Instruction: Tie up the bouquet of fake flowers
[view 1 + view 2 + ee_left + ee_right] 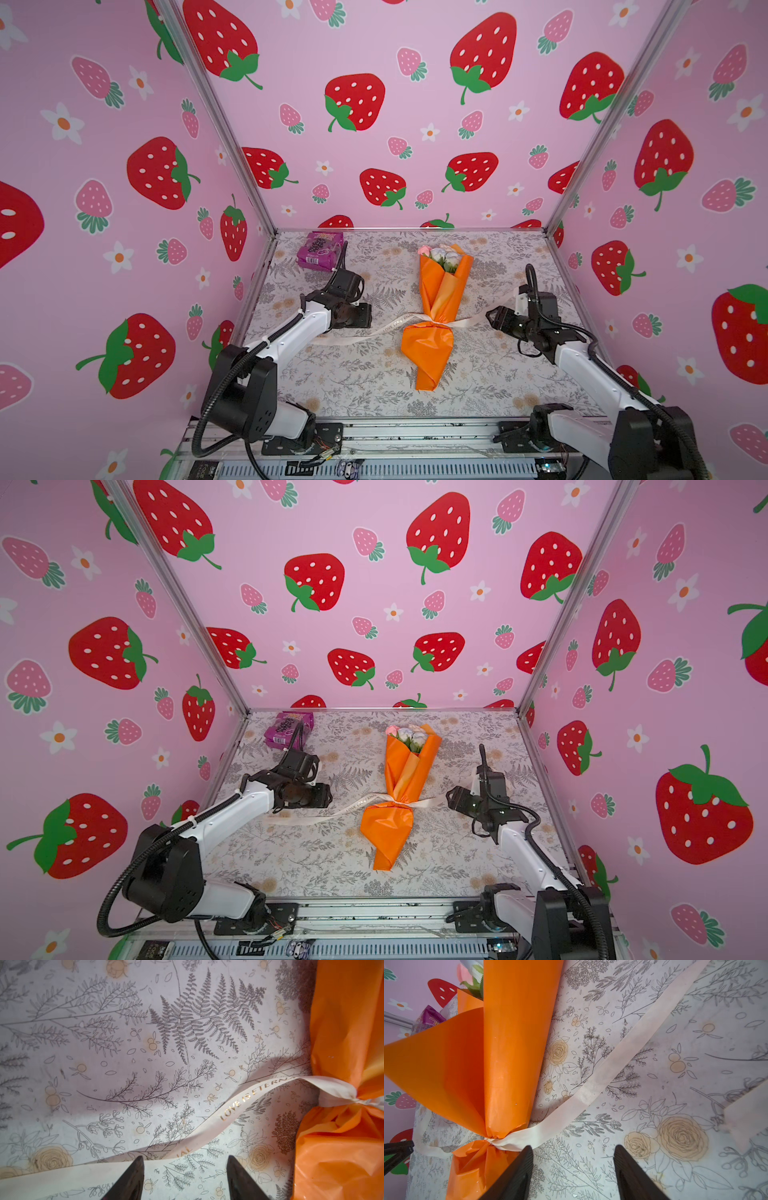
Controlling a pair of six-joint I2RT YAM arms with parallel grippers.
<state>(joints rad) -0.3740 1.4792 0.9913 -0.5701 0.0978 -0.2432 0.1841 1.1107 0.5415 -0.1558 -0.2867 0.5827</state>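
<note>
The jaws of the left gripper (185, 1159) stand apart with nothing in them. Their tips hang over one tail of the ribbon (239, 1103), which lies flat on the desk (498, 374). The right gripper (574, 1148) is likewise spread and empty, just beside the knot (490, 1139), with the other tail running off toward the desk's right edge.

Between them, mid-desk, lies the bouquet (440, 291), its flowers toward the far edge. Its orange paper (428, 349) is pinched at the waist by the ribbon. A snack packet (320, 250) sits in the far left corner.

The knot looks like a single crossing, though the view is too tight to be sure. If so, it may slacken with neither tail held.

- A pull on one tail alone would likely drag or turn the bouquet.
- Flat ribbon is easy to miss, and fingertips may scrape the desk.
- A hard tug could crumple the paper.
</note>
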